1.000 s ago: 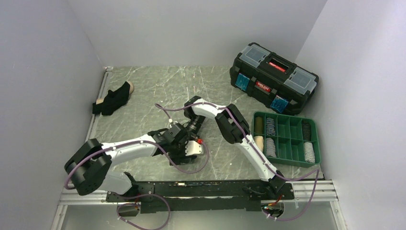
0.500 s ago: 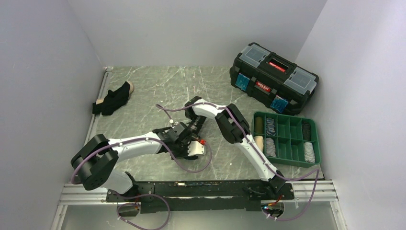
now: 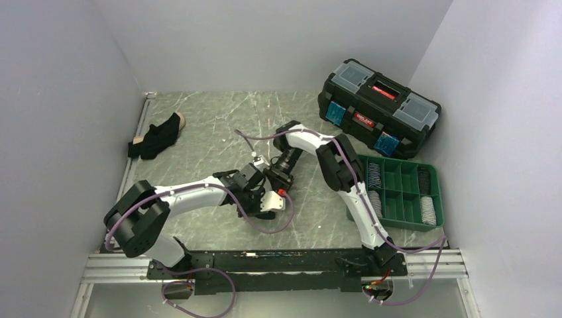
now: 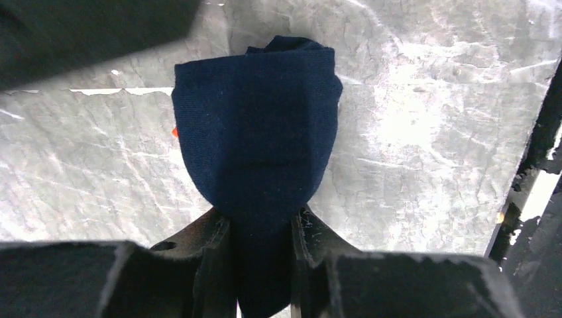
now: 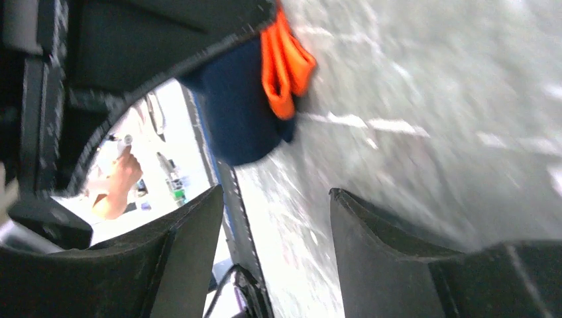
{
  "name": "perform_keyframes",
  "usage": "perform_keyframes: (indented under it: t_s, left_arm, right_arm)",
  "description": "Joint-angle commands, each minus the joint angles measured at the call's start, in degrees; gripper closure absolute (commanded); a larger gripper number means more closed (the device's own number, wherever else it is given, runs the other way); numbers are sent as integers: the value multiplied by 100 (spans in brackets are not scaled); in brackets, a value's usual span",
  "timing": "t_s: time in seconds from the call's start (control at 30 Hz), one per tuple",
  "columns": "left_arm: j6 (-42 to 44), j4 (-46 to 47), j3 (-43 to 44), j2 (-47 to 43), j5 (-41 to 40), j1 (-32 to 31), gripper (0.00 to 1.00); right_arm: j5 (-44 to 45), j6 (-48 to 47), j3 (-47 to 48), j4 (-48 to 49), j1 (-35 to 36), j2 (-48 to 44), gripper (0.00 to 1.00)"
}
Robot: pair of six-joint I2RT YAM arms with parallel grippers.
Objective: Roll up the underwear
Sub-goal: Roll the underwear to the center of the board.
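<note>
**Left hand (image 4: pixel 262 228) grips the folded navy underwear (image 4: pixel 255 126); right hand (image 5: pixel 272 225) stands open.**

The left arm lies low across the counter (image 3: pixel 219 119), reaching toward its middle, fingers clamped on the folded cloth. The right arm arches down from the far side, its hand empty with the jaws apart, just beside the cloth's orange band (image 5: pixel 285 63). A second ago that hand was shut at the cloth. It has since let go, and its elbow has swung toward the green tray (image 3: pixel 399 191).
</note>
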Motion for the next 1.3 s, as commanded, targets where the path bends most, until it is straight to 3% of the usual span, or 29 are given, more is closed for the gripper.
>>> perform_keyframes:
  t_s: [0.0,0.27,0.5,0.77,0.93,1.1,1.27]
  left_arm:
    - [310,-395,-10,555,448,270,100]
    - [529,-1200,717,986,1440,1074,100]
    - [732,-1901,1349,1674,2016,1594,100]
    - [834,-2602,2103,2505,2559,2118,100]
    - [694,-2825,2463,2841,2692,2236,100]
    - [635,-3092,2718,3069,2772,2269,100]
    - [643,-3358,2991,3314,2917,2294,100]
  right_arm:
    - [459,-270,-166,345,-426,-524,37]
    - [480,154,-869,1170,-1223,-1606,38]
    - [355,842,-1819,2570,-1887,-2839,39]
    - [196,931,-3137,3781,-1945,-4406,40]
    - [652,934,-3911,4342,-1523,-5335,39]
    - [1739,897,-4546,4857,-431,-6114,38]
    - [2484,749,-4649,4964,435,-6111,37]
